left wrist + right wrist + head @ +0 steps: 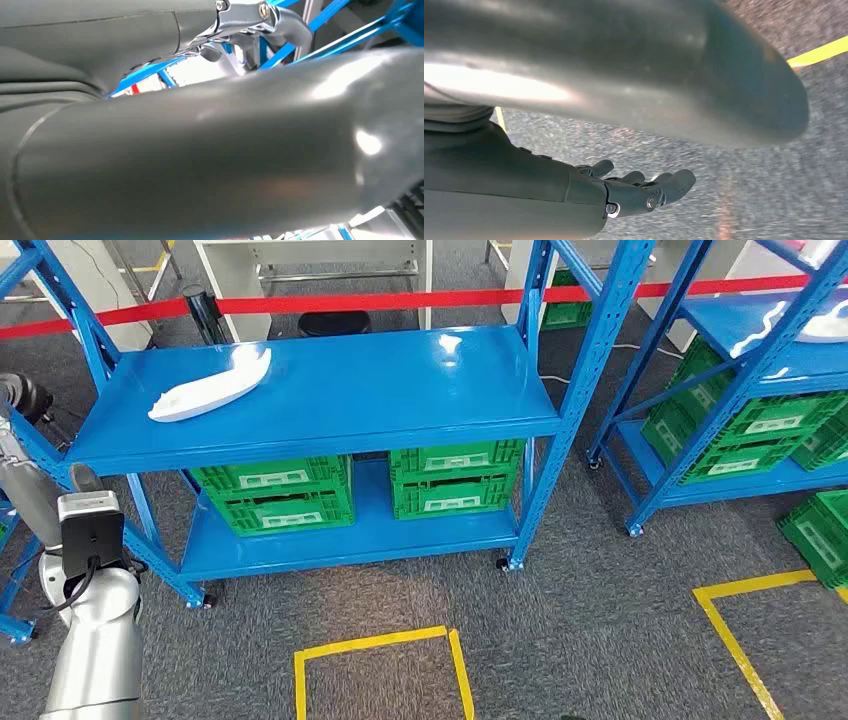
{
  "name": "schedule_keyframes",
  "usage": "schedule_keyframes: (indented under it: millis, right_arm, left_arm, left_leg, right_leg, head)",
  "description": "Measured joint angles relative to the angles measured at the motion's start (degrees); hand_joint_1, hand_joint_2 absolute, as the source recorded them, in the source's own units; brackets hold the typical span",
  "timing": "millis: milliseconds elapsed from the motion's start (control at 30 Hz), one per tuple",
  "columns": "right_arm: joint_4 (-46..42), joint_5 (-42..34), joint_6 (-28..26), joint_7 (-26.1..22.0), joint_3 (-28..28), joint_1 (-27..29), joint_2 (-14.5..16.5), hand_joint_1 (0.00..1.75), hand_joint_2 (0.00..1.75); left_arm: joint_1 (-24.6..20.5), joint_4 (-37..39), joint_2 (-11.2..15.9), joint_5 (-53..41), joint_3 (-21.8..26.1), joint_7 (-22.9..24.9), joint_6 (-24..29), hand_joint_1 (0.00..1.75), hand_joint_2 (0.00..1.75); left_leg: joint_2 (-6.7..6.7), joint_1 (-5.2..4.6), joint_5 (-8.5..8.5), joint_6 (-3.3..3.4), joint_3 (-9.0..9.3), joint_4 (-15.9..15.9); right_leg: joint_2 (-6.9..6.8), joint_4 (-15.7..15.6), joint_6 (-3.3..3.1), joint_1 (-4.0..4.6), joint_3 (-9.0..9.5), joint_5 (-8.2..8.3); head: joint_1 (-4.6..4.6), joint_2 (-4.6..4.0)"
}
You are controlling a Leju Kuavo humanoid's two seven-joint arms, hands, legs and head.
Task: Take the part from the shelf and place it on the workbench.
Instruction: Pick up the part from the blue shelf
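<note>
Reaching has not begun: you are facing the blue shelf (330, 390), and the white part (212, 387) lies on its top deck toward the left end, around mid-depth, untouched. Your left hand (250, 22) sits too close to its camera; I cannot tell whether it is released or clenched. Your right hand (644, 190) hangs over the carpet, fingers loosely apart, grasping nothing. Next you need to bring a hand up over the front lip to the part. Watch the left upright post (80, 325) beside it; the deck right of the part gives open room.
</note>
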Motion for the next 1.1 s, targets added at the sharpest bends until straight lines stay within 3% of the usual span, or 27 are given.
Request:
schedule_keyframes:
  millis: [100, 133, 200, 233, 267, 333, 400, 467, 533, 567, 600, 633, 700, 733, 767, 833, 933, 967, 1033, 1067, 1100]
  right_arm:
    - [0.0, 0.0, 0.0, -0.9, -0.2, 0.1, 0.0, 0.0, 0.0]
    - [0.0, -0.1, 0.0, -1.3, -0.3, 0.1, 0.0, 0.0, 0.0]
    - [0.0, -0.3, 0.2, -1.9, -0.5, 0.1, -0.2, 0.0, 0.0]
    - [0.0, -0.4, 0.3, -2.1, -0.6, 0.1, -0.2, 0.0, 0.0]
    - [0.0, -0.5, 0.5, -2.1, -0.7, 0.0, -0.3, 0.0, 0.0]
    - [0.0, -0.5, 0.7, -2.0, -0.8, 0.0, -0.4, 0.0, 0.0]
    - [0.0, -0.3, 1.0, -1.8, -0.9, 0.0, -0.4, 0.0, 0.0]
    - [0.0, -0.3, 1.5, -1.8, -0.9, -0.1, -0.4, 0.0, 0.0]
    - [0.0, -0.3, 1.9, -1.9, -0.9, -0.1, -0.4, 0.0, 0.0]
    - [0.0, -0.3, 2.0, -1.9, -0.9, 0.0, -0.4, 0.0, 0.0]
    - [0.0, -0.4, 2.0, -1.9, -0.9, 0.0, -0.4, 0.0, 0.0]
    - [0.0, -0.4, 2.0, -1.9, -0.9, 0.1, -0.4, 0.0, 0.0]
    - [0.0, -0.4, 2.0, -1.9, -0.9, 0.2, -0.4, 0.0, 0.0]
    - [0.0, -0.3, 2.0, -1.9, -0.9, 0.2, -0.4, 0.0, 0.0]
    - [0.0, -0.3, 2.0, -1.9, -0.9, 0.1, -0.4, 0.0, 0.0]
    - [0.0, -0.3, 2.0, -1.8, -0.9, 0.1, -0.4, 0.0, 0.0]
    - [0.0, -0.4, 2.0, -1.9, -0.9, 0.0, -0.4, 0.0, 0.0]
    - [0.0, -0.4, 2.0, -2.0, -0.9, -0.1, -0.4, 0.0, 0.0]
    - [0.0, -0.5, 2.0, -2.3, -1.0, -0.2, -0.4, 0.0, 0.0]
    - [0.0, -0.5, 2.0, -2.4, -1.0, -0.2, -0.4, 0.0, 0.0]
    - [0.0, -0.5, 2.0, -2.6, -1.0, -0.1, -0.4, 0.0, 0.0]
  left_arm:
    - [0.3, 0.2, -0.1, 0.5, 0.0, -0.3, -0.3, 0.0, 0.0]
    - [0.3, 0.3, -0.2, 0.6, 0.0, -0.4, -0.4, 0.0, 0.0]
    - [0.3, 0.4, -0.3, 0.7, 0.0, -0.5, -0.5, 0.0, 0.0]
    - [0.3, 0.4, -0.3, 0.7, 0.0, -0.5, -0.5, 0.0, 0.0]
    - [0.3, 0.4, -0.4, 0.7, 0.0, -0.5, -0.5, 0.0, 0.0]
    - [0.3, 0.4, -0.4, 0.8, 0.0, -0.5, -0.5, 0.0, 0.0]
    - [0.2, 0.4, -0.4, 0.8, 0.0, -0.5, -0.5, 0.0, 0.0]
    - [0.1, 0.4, -0.4, 0.9, 0.0, -0.5, -0.5, 0.0, 0.0]
    - [0.1, 0.4, -0.4, 0.9, -0.1, -0.5, -0.6, 0.0, 0.0]
    - [0.2, 0.5, -0.4, 0.9, -0.1, -0.5, -0.6, 0.0, 0.0]
    - [0.4, 0.5, -0.4, 0.9, -0.1, -0.5, -0.7, 0.0, 0.0]
    - [0.5, 0.5, -0.4, 0.9, -0.1, -0.5, -0.7, 0.0, 0.0]
    - [0.5, 0.5, -0.4, 0.9, -0.1, -0.5, -0.8, 0.0, 0.0]
    - [0.5, 0.5, -0.3, 0.9, -0.1, -0.5, -0.8, 0.0, 0.0]
    - [0.5, 0.5, -0.3, 0.9, -0.1, -0.5, -0.9, 0.0, 0.0]
    - [0.4, 0.6, -0.3, 0.9, -0.1, -0.5, -1.0, 0.0, 0.0]
    - [-0.2, 0.8, -0.4, 1.0, -0.1, -0.6, -1.4, 0.0, 0.0]
    - [-0.5, 0.9, -0.5, 1.0, -0.2, -0.7, -1.5, 0.0, 0.0]
    - [-1.1, 1.4, -0.6, 0.9, -0.3, -0.8, -1.7, 0.0, 0.0]
    - [-1.2, 1.7, -0.7, 0.8, -0.4, -0.8, -1.8, 0.0, 0.0]
    - [-1.2, 2.0, -0.8, 0.8, -0.5, -0.9, -1.9, 0.0, 0.0]
  left_leg:
    - [-0.28, -0.01, -0.95, -0.03, 0.94, 0.0]
    - [-0.41, -0.02, -1.34, -0.1, 1.38, 0.0]
    - [-0.56, -0.06, -1.96, -0.38, 2.2, 0.0]
    - [-0.66, -0.1, -2.21, -0.62, 2.49, 0.0]
    - [-0.74, -0.12, -2.47, -1.0, 2.68, 0.0]
    - [-0.87, -0.16, -2.23, -1.94, 2.93, 0.4]
    - [-0.71, -0.15, -2.37, -2.73, 2.85, 1.6]
    - [-0.38, -0.09, -4.76, -3.18, 1.34, 4.9]
    - [-0.18, 0.03, -8.09, -3.59, -2.02, 10.9]
    - [-0.14, 0.1, -9.07, -3.73, -3.75, 13.6]
    - [-0.08, 0.18, -8.94, -3.84, -4.77, 14.7]
    - [0.0, 0.27, -7.6, -3.85, -4.82, 13.7]
    - [0.31, 0.4, -2.8, -3.88, -2.34, 6.9]
    - [0.78, 0.27, -1.51, -3.82, -1.21, 3.5]
    - [1.28, 0.07, -0.81, -3.52, -0.39, 1.2]
    - [1.73, -0.33, -1.21, -2.56, -0.23, 0.1]
    - [0.69, -0.01, -1.26, -1.27, 0.55, 0.0]
    - [0.42, 0.12, -1.47, -0.9, 0.89, -0.1]
    - [0.08, 0.13, -2.05, -0.36, 1.39, -0.1]
    - [-0.11, 0.09, -2.37, -0.26, 1.67, -0.1]
    - [-0.3, 0.06, -2.73, -0.26, 2.06, -0.1]
  right_leg:
    - [-0.01, -0.1, 0.07, 0.0, -2.81, -3.0]
    - [-0.01, -1.9, -0.05, 0.01, -3.28, -2.09]
    - [-0.04, -8.5, -0.68, 0.21, -2.47, 4.1]
    - [-0.03, -11.3, -1.03, 0.44, -1.88, 6.28]
    - [0.0, -13.2, -1.4, 0.67, -1.44, 7.39]
    - [0.14, -14.2, -2.18, 0.86, -1.06, 7.3]
    - [0.11, -15.0, -3.17, 0.58, -0.06, 8.93]
    - [-0.02, -15.2, -3.84, 0.37, 0.82, 9.59]
    - [-0.05, -15.1, -4.06, 0.36, 1.0, 9.28]
    - [-0.05, -15.1, -4.05, 0.35, 1.06, 9.1]
    - [-0.05, -15.1, -3.98, 0.33, 1.21, 8.87]
    - [-0.04, -15.0, -3.85, 0.29, 1.5, 8.59]
    - [-0.09, -15.0, -3.44, 0.12, 2.44, 7.78]
    - [-0.16, -15.0, -3.16, 0.08, 2.88, 7.41]
    - [-0.28, -15.0, -2.82, 0.1, 3.12, 7.07]
    - [-0.77, -15.3, -2.08, 0.29, 3.28, 6.51]
    - [-1.28, -14.3, -1.05, 0.38, 3.49, 5.13]
    - [-1.14, -12.0, -0.8, 0.33, 2.41, 4.12]
    - [-0.82, -4.3, -0.51, 0.29, -2.45, 1.54]
    - [-0.76, -0.5, -0.45, 0.29, -5.22, 0.75]
    - [-0.71, 1.6, -0.47, 0.3, -7.3, 1.04]
  head:
    - [0.02, 0.0]
    - [0.03, 0.0]
    - [0.01, 0.0]
    - [0.02, 0.0]
    - [0.03, 0.0]
    - [0.08, 0.0]
    - [0.03, 0.0]
    - [-0.34, 0.0]
    - [-0.66, 0.0]
    - [-0.65, 0.0]
    - [-0.66, 0.0]
    - [-0.66, 0.0]
    - [-0.63, 0.0]
    - [-0.72, 0.0]
    - [-0.84, 0.0]
    - [-0.99, 0.0]
    - [-0.8, -0.01]
    - [-0.67, -0.01]
    - [-0.45, 0.0]
    - [-0.42, 0.0]
    - [-0.41, 0.0]
